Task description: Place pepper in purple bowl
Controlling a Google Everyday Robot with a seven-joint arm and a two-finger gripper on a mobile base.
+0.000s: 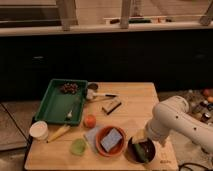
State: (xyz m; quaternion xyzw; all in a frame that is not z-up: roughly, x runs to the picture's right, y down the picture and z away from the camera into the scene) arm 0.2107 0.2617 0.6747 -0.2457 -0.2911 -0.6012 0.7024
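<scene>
Gripper (141,144) of the white arm lowered over the round, very dark purple bowl (135,153) at the near right corner of the wooden table (132,107); whether closed on anything, impossible to tell

Slim green pepper (144,151) lying inside that dark bowl, directly beneath the claw, long axis running from the bowl's far side toward its near right rim; contact between claw and pepper not discernible. Placement judged all but complete, with only release and a straight lift apparently left

Just left of the dark bowl, orange-red bowl (101,148) holding a blue sponge (112,139); small light green cup (78,146) beside it. Farther left, green tray (55,102) carrying a dark clump at its far end; round orange fruit (89,121) and long yellow item (58,133) on the table near the tray
</scene>
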